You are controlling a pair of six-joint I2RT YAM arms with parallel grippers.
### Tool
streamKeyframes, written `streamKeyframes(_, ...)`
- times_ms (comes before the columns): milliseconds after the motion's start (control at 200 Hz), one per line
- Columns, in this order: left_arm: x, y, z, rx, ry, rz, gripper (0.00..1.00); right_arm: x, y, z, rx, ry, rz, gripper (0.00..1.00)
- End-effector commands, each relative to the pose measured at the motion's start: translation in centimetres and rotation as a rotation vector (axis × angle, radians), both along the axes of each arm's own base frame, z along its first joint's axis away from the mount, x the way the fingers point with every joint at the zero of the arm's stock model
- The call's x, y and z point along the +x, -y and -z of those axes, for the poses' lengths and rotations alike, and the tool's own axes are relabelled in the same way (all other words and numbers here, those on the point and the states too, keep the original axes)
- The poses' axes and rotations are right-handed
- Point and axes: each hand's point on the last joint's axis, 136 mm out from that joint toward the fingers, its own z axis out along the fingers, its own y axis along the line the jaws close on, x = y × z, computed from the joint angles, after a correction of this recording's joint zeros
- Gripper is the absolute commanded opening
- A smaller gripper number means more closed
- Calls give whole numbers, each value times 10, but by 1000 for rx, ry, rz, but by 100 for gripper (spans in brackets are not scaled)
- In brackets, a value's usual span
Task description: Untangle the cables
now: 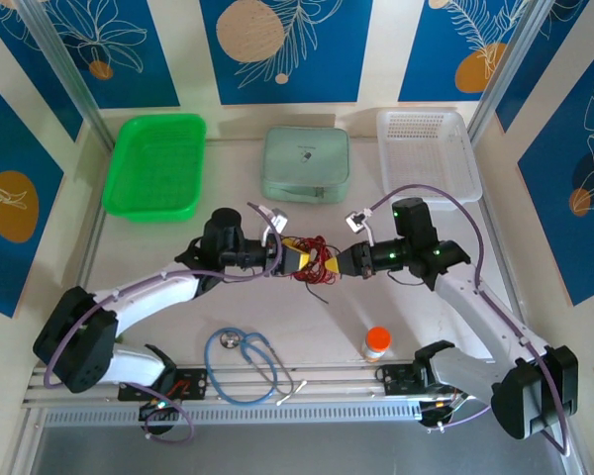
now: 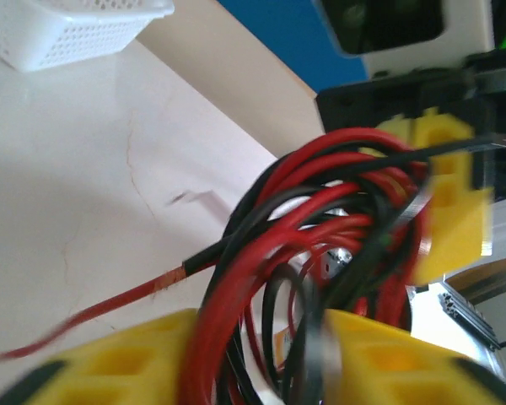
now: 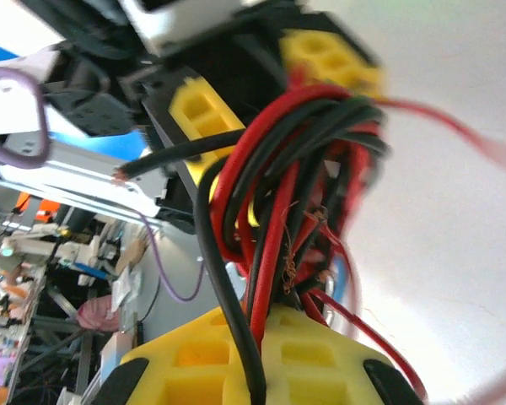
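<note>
Left gripper was closing on the cables, right gripper pinching the same red-and-black bundle from the opposite side, the knot held between them above mid-table. Looked mid-separation; next move called for easing apart gently, or regripping one strand to free it

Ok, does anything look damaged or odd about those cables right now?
Yes. The cables are one tight red-and-black knot, held by the right gripper, with the left gripper still closing on it. In the right wrist view, bare copper strands stick out mid-bundle, and one black cable's end looks stripped.
</note>
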Motion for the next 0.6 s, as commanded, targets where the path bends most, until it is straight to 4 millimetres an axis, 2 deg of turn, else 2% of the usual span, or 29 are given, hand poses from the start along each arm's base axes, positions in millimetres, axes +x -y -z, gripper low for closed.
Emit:
streamKeyframes(0, -10, -4, -41, -85, 88, 29, 0, 25, 14, 30, -124, -69, 145, 0)
streamKeyframes(140, -14, -15, -36, -70, 87, -20, 0, 51, 30, 68, -256, -162, 293, 0)
streamKeyframes(320, -12, -16, -31, -90, 56, -46, 0, 65, 25, 88, -366, -207, 371, 0)
streamKeyframes(385, -6, -15, -26, -84, 44, -74, 0, 65, 28, 91, -454, -210, 399, 10)
streamKeyframes(465, 7, -19, -20, -51, 38, -152, 0, 60, 41, 89, -583, -202, 438, 31)
streamKeyframes(535, 20, -26, -13, -8, 37, -244, 0, 53, 52, 79, -666, -181, 460, 46)
streamKeyframes(595, 28, -33, -11, 17, 42, -309, 0, 46, 59, 69, -694, -176, 475, 54)
